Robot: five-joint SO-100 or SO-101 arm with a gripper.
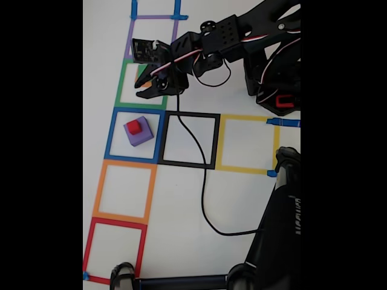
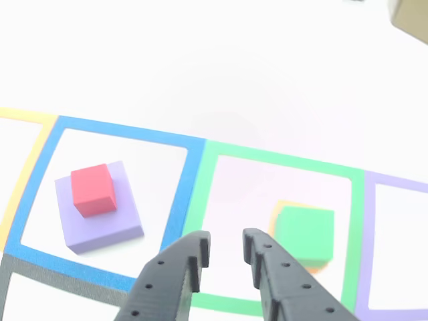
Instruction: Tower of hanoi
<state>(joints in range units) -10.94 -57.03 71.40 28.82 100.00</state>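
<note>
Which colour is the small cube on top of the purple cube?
Red; the small red cube shows best in the other view.

Bright, even light washes the white table (image 1: 181, 199) nearly to glare; shadows stay faint, the fixed view is soft, tape lines bow in the other view.

The white surface (image 1: 242, 199) carries coloured tape squares (outlines only), the purple cube (image 2: 100, 217) in the blue square (image 2: 180, 194), and a black cable (image 1: 202, 181).
</note>
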